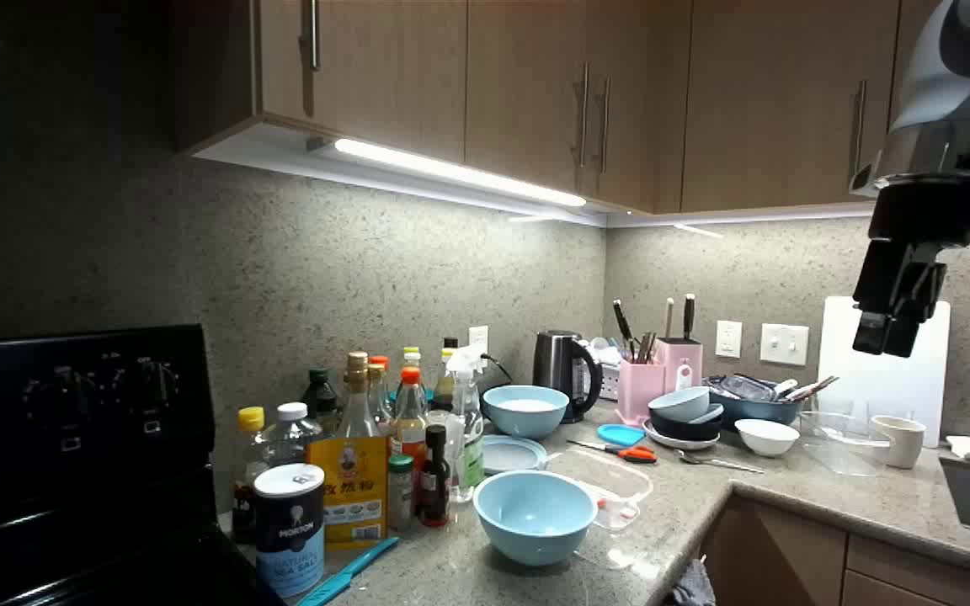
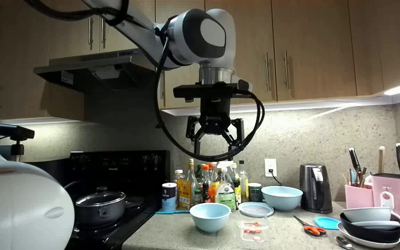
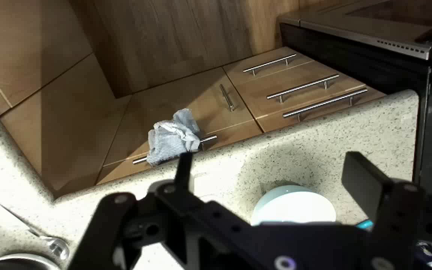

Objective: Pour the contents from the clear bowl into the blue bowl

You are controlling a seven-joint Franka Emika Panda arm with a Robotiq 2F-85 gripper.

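The fingers (image 3: pixel 366 183) stand spread above the table (image 2: pixel 283 236), pinching nothing. Below them lies the blue bowl, just beside the clear bowl. An off-centre grip on its see-through wall could tip it and spill the red pieces (image 2: pixel 252 231). Its mouth seems to face up, but the faint outline gives no sure long axis.

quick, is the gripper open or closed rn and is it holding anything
Black two-finger metal gripper: open, jaws spread wide apart, holding nothing.

Free air above front blue bowl (image 2: pixel 210 219); bottles (image 2: pixel 206 191) crowd behind, gap perhaps narrow.
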